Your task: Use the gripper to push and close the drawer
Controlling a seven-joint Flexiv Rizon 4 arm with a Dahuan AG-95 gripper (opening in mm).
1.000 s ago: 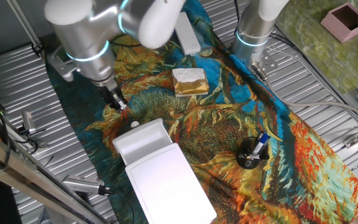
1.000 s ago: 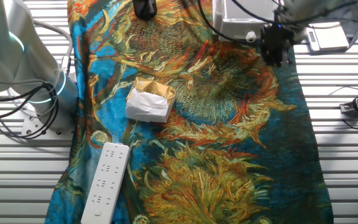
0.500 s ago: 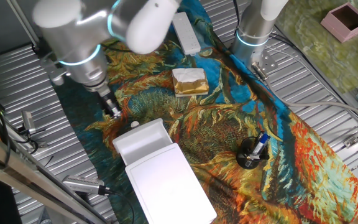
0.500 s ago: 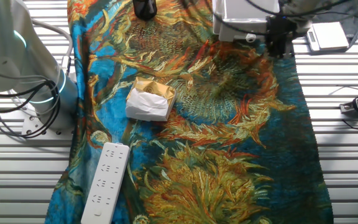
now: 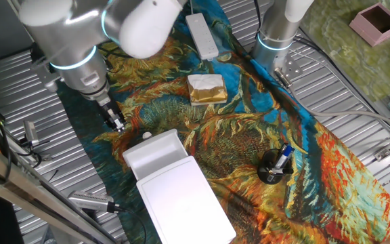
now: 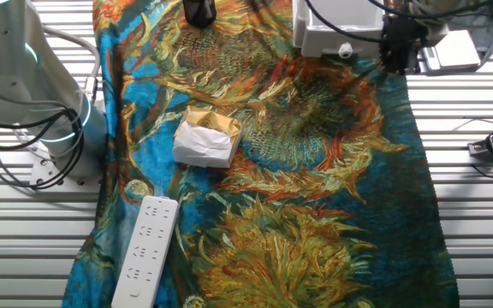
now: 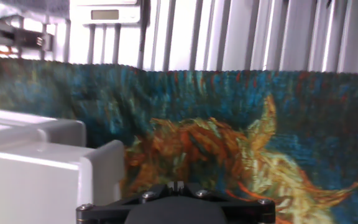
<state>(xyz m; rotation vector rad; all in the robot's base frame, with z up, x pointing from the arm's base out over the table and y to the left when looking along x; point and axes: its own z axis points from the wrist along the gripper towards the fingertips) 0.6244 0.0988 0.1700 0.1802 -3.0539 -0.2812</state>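
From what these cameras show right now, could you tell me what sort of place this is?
Probably a robotics lab bench: a second arm column is bolted to the slatted metal table, and a power strip and loose cables lie on a sunflower-print cloth.

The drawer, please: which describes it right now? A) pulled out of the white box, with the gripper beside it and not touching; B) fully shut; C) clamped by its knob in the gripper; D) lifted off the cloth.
A: the drawer sticks out of the white box, and the gripper hangs apart, off to the side of the knob.
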